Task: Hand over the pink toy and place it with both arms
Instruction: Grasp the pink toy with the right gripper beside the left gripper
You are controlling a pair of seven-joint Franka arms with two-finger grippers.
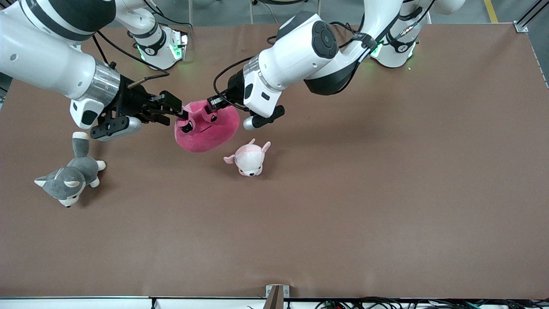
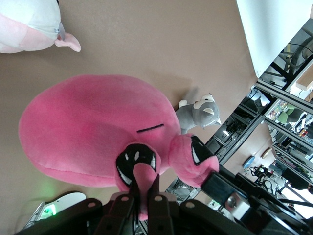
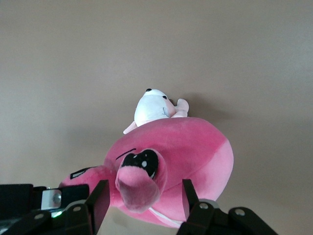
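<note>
While our left gripper (image 1: 211,105) pinches the pink toy (image 1: 208,128) by its tuft above the table (image 1: 386,193), our right gripper (image 1: 182,112) brackets it — jaws wide, not yet clamped.

A wide rectangular desk (image 1: 386,193) with a matte reddish-brown top fills nearly the whole front view, evenly lit, with soft shadows on its surface. Grey floor (image 1: 223,10) shows along the top edge, crossed near one corner by a yellow painted line (image 1: 491,10). A small metal bracket (image 1: 520,26) sits at the desk's corner by that line. Along the edge nearest the front camera runs a white strip (image 1: 77,303), with a small metal clamp (image 1: 276,294) at mid-edge and tangled black cables (image 1: 386,304) below. The left wrist view catches a black metal frame rack (image 2: 274,112) and a white panel (image 2: 274,29) at the desk's edge.
</note>
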